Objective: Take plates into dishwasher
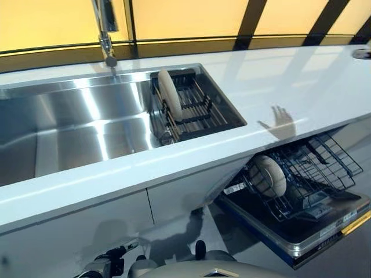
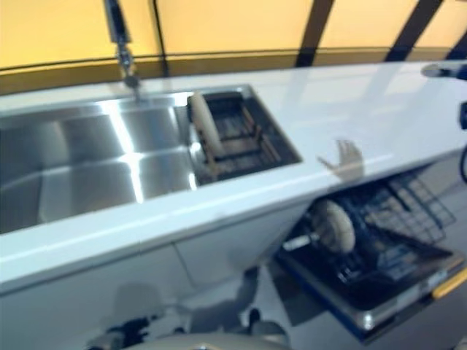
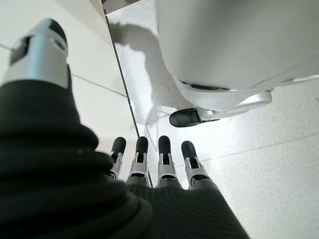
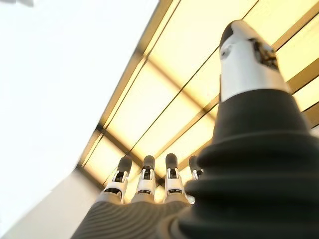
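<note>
Over in the sink's rack [image 1: 197, 107] one plate [image 1: 170, 94] stands on edge, another plate [image 1: 268, 175] already sits in the dishwasher basket [image 1: 313, 171] below the bench [image 1: 272, 81]. Both hands empty, fingers straight: left hand [image 3: 149, 169] low, right hand [image 4: 149, 189] raised. I'd pinch the rim from above and lift straight up.

White countertop [image 1: 272, 87] with steel sink [image 1: 69, 124], rack [image 1: 194, 107] and plate [image 1: 170, 94] inside

The 2 eye views look down from the head at the same scene: sink [image 1: 75, 124] left, counter [image 1: 278, 87] far right, open dishwasher [image 1: 301, 185] near right. The left wrist view faces the floor [image 3: 269, 184] past its left hand [image 3: 149, 164]. The right wrist view faces up past its right hand [image 4: 144, 189] at yellow panels [image 4: 164, 114].
</note>
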Robot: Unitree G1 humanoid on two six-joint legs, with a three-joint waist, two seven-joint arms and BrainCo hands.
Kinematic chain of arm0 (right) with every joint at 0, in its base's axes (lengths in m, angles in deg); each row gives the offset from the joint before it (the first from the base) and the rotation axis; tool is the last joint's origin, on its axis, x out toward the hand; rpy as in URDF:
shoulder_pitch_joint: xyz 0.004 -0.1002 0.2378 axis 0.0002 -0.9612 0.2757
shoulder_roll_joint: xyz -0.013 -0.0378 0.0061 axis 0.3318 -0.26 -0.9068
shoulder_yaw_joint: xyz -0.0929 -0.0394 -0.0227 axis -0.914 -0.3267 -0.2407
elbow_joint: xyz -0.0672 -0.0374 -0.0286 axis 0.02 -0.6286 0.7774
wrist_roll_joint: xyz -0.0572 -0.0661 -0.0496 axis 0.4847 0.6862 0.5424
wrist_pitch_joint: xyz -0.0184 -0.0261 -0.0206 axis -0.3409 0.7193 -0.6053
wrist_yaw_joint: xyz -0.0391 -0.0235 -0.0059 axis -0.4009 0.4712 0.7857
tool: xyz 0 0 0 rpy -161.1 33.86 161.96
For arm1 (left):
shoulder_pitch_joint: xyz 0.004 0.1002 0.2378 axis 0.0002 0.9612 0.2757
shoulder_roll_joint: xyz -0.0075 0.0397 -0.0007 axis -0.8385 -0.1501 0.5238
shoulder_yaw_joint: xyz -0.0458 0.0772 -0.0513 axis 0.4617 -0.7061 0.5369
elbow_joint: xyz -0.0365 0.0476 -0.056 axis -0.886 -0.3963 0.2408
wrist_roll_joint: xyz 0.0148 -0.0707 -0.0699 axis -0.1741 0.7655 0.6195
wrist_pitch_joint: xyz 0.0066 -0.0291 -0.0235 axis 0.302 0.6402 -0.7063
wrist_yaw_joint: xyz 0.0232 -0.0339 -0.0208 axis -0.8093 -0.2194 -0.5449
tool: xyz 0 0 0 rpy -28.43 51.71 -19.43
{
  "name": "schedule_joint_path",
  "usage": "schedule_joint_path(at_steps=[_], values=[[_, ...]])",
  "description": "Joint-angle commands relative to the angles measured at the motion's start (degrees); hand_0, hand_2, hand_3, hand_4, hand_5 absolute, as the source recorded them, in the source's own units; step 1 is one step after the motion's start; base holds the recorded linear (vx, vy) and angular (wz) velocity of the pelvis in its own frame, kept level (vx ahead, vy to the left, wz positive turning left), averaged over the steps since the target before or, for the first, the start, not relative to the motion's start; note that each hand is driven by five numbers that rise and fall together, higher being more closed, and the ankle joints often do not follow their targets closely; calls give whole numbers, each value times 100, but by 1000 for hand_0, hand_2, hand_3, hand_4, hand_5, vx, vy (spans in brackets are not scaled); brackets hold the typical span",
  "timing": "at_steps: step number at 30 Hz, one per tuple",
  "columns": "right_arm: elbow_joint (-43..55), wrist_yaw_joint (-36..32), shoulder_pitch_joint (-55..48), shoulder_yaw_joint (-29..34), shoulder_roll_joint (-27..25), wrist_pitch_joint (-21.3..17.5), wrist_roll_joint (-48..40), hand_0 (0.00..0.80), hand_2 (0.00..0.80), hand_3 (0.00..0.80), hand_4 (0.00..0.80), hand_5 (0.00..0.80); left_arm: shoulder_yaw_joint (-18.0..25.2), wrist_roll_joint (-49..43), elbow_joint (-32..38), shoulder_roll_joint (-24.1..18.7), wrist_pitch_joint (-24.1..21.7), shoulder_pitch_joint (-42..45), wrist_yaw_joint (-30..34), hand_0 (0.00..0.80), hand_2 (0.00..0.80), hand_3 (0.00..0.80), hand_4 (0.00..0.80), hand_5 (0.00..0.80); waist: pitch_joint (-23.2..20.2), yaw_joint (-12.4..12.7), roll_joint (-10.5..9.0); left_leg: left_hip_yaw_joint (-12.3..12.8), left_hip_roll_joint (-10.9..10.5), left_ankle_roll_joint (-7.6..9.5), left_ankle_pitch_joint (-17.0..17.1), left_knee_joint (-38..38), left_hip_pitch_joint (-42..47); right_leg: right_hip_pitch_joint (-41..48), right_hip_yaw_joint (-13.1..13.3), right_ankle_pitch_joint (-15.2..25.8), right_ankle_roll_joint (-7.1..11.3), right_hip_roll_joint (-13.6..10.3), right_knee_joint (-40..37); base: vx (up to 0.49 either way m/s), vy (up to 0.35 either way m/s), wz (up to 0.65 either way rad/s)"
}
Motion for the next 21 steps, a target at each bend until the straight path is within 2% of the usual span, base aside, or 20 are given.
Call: schedule_joint_path(at_steps=[1, 4, 8, 9, 14, 21], values=[[184, 207, 960, -352, 277, 51, 3, 0, 0, 0, 0, 0, -160, 96, -174, -63, -14, -271, -83, 0, 0, 0, 0, 0, 74, 245, -139, -347, -323, 364, -270, 33, -41, 116, -189, -38, 220, -46, 61, 39, 30, 16], [242, 166, 1213, -608, 654, 284, 101, 0, 0, 0, 0, 0, -183, 182, -136, -3, -2, -278, -103, 0, 0, 0, 0, 0, 106, 374, -123, -433, -342, 345, -245, 23, -52, 154, -325, -31, 226, -100, 51, 60, 43, 23], [164, 155, 1346, -690, 919, 296, 45, 0, 0, 0, 0, 0, -225, 231, -116, 47, 10, -241, -140, 0, 0, 0, 0, 0, 160, 505, -127, -505, -354, 332, -218, 16, -91, 189, -427, -25, 238, -133, 29, 34, 22, 26], [194, 289, 1391, -737, 1124, 316, -280, 0, 0, 0, 0, 0, -234, 269, -120, 54, 14, -218, -179, 0, 0, 0, 0, 0, 192, 590, -152, -538, -348, 320, -191, 13, -139, 187, -482, -21, 233, -137, 16, 8, 8, 15], [289, 492, 1424, -825, 1566, 475, -526, 0, 0, 0, 0, 0, -191, 374, -106, 58, -31, -191, -258, 0, 0, 0, 0, 0, 287, 747, -196, -622, -335, 296, -143, 9, -259, 158, -651, -18, 238, -166, 11, -9, 19, 15], [247, 647, 1394, -842, 1891, 712, -978, 0, 0, 0, 0, 0, -195, 423, -55, 40, -47, -138, -274, 0, 0, 0, 0, 0, 375, 884, -234, -702, -328, 290, -118, 9, -322, 171, -832, -10, 253, -211, 18, -10, 12, 19]])
